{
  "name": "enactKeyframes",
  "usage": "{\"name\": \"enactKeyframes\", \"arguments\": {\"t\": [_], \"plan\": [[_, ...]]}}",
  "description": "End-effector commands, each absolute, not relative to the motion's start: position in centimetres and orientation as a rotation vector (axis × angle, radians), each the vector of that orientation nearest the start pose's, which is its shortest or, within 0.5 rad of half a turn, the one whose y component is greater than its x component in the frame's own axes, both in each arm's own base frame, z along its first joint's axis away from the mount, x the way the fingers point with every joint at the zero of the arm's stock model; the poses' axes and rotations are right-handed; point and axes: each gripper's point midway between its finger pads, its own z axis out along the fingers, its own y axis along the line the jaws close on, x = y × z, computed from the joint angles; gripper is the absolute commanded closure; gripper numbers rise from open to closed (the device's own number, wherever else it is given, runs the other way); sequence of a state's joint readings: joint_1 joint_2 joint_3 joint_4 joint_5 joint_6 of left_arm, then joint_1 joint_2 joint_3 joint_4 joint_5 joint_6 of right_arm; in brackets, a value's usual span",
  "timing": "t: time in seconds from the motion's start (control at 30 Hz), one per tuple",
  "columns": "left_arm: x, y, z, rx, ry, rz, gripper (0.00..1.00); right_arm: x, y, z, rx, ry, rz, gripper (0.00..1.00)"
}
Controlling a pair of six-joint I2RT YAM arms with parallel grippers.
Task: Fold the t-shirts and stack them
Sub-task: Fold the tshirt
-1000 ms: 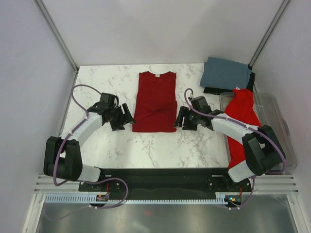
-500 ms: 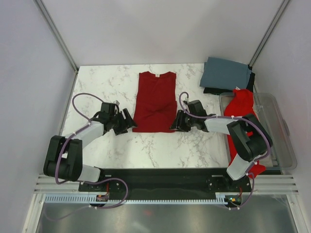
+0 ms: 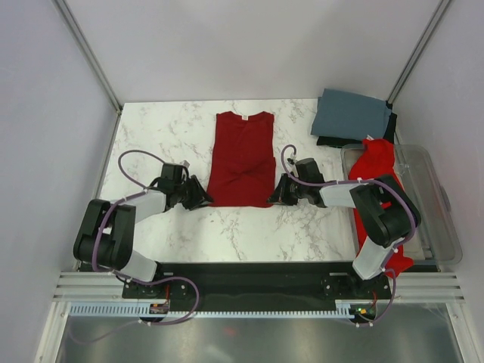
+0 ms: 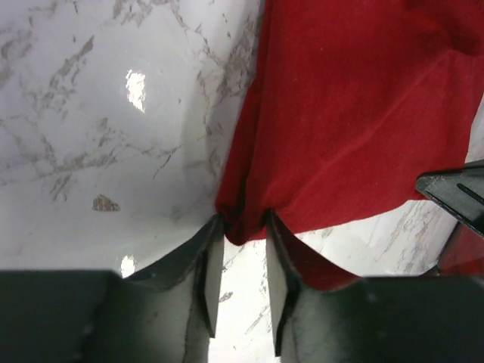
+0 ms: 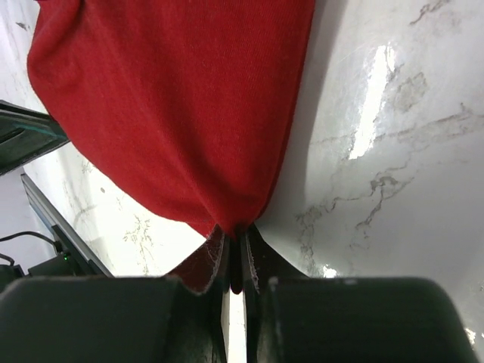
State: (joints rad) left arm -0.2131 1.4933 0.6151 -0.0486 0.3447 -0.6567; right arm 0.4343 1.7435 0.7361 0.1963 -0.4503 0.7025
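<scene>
Crimson cloth lies mid-frame: we see the dark crimson t-shirt (image 3: 242, 159) flat on the marble bench (image 3: 166, 128), folded narrow. Our left gripper (image 4: 242, 234) sits at its lower left corner, jaws a narrow gap apart with the hem corner between the tips. Our right gripper (image 5: 236, 234) is pinched closed on the lower right corner. At upper right, a grey-blue t-shirt (image 3: 352, 115) lies folded on a black t-shirt (image 3: 333, 141). A brighter red t-shirt (image 3: 376, 170) drapes over a clear bin (image 3: 435, 189).
</scene>
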Motion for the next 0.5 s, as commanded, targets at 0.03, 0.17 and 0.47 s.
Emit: {"name": "enactKeyframes", "arguments": {"t": [0.03,0.17,0.47], "plan": [[28.5,-15.3,0.8,-0.447,2.592,-0.785,0.69,29.3,24.3,0.1,0.103,2.575,1.008,0.89],[29.1,-15.6,0.9,-0.438,2.571,-0.79,0.96,29.2,24.3,0.0,0.1,2.573,1.013,0.97],[29.1,-15.2,9.9,-0.384,2.449,-0.782,0.98,29.6,23.3,5.8,0.06,2.565,0.947,1.0]]}}
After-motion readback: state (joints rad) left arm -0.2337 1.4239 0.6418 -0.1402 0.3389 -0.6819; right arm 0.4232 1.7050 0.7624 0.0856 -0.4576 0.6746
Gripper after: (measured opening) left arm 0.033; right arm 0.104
